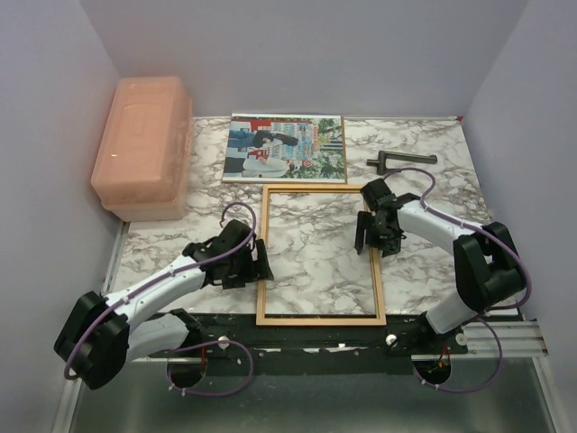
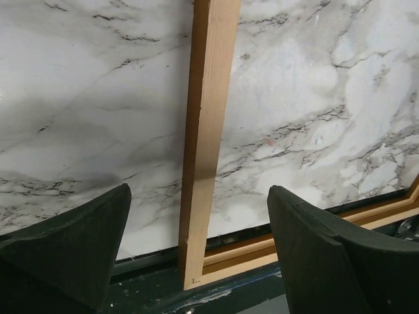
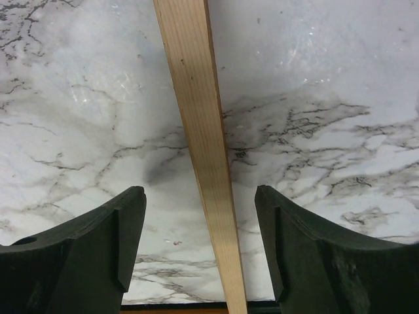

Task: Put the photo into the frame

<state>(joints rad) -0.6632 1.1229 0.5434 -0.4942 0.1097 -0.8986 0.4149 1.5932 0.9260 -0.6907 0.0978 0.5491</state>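
Note:
The thin orange-brown frame (image 1: 318, 318) lies flat on the marble table, empty inside. The photo (image 1: 285, 147) lies flat just beyond its far edge. My left gripper (image 1: 261, 261) hovers open over the frame's left rail (image 2: 204, 137), its fingers (image 2: 78, 242) straddling the rail without touching it. My right gripper (image 1: 369, 236) stands open over the frame's right rail (image 3: 204, 150), with one finger (image 3: 308, 242) on each side and clear gaps between.
A translucent pink lidded box (image 1: 142, 144) stands at the back left. A dark metal tool (image 1: 399, 161) lies at the back right. The table's near edge (image 2: 236, 288) runs just above the frame's near corners.

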